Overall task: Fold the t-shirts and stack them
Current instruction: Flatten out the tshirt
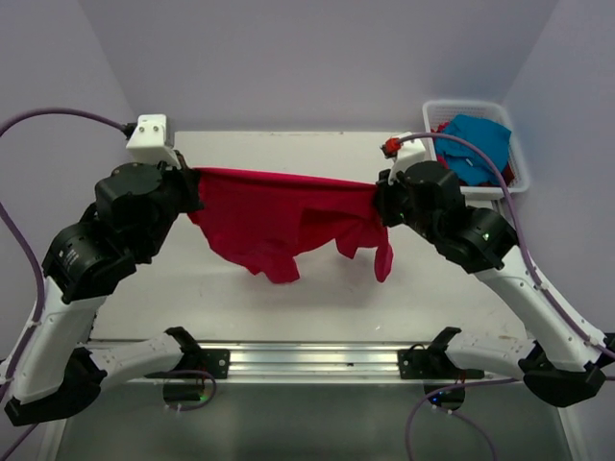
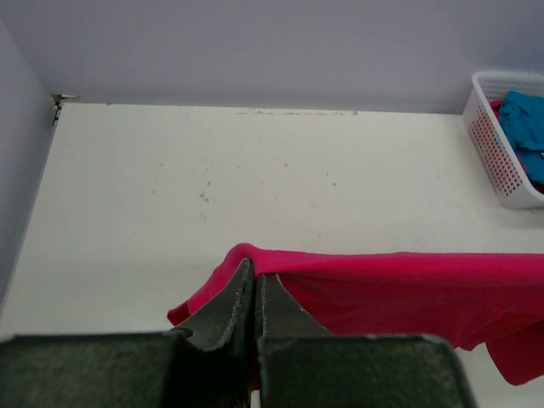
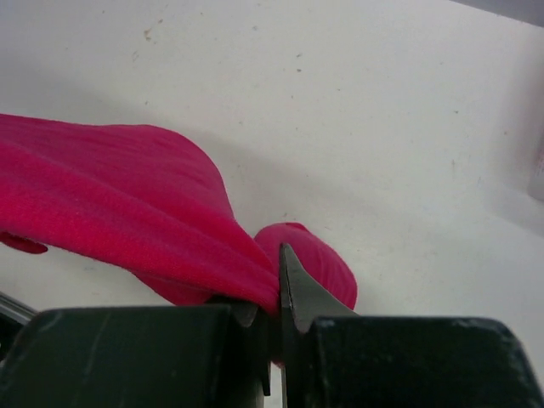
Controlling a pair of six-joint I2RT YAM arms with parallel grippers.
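A crimson red t-shirt (image 1: 279,216) hangs stretched between my two grippers above the table, its lower part drooping in folds towards the tabletop. My left gripper (image 1: 190,181) is shut on the shirt's left top edge; in the left wrist view its fingers (image 2: 253,293) pinch the red cloth (image 2: 408,289). On the other side my right gripper (image 1: 381,200) is shut on the shirt's right top edge, and its fingers (image 3: 279,285) clamp a bunched fold of the shirt (image 3: 127,204). A turquoise blue t-shirt (image 1: 476,144) lies in the basket with red cloth beneath it.
A white slatted plastic basket (image 1: 514,158) stands at the table's far right corner, also seen as the basket (image 2: 497,149) in the left wrist view. The white tabletop (image 1: 288,298) lies below the hanging shirt. Lilac walls enclose the back and sides. Purple cables loop off both arms.
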